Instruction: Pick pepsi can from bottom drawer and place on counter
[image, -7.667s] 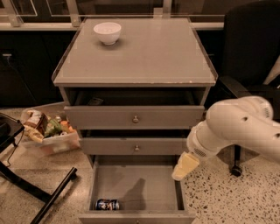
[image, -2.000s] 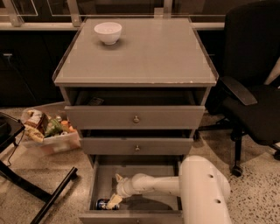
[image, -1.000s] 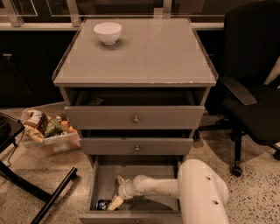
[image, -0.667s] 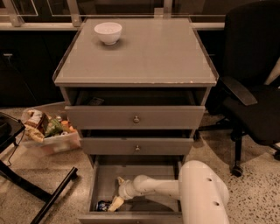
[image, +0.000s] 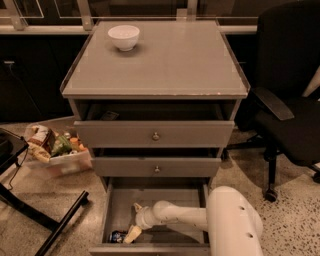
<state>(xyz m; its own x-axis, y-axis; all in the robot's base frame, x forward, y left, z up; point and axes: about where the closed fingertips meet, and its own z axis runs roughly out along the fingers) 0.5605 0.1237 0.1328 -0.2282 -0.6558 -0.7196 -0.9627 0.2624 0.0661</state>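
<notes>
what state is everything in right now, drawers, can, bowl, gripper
bottom drawer: pulled out, open
middle drawer: slightly ajar
top drawer: ajar, dark gap above its front
pepsi can: lying on its side at the bottom drawer's front left
gripper: down inside the bottom drawer, right beside the pepsi can
white bowl: upright on the counter, back left

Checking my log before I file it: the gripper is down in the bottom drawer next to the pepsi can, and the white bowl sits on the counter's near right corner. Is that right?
Not quite. The camera view shows the white bowl on the counter's far left corner, not near right. The rest holds: the gripper is down in the bottom drawer next to the pepsi can.
</notes>
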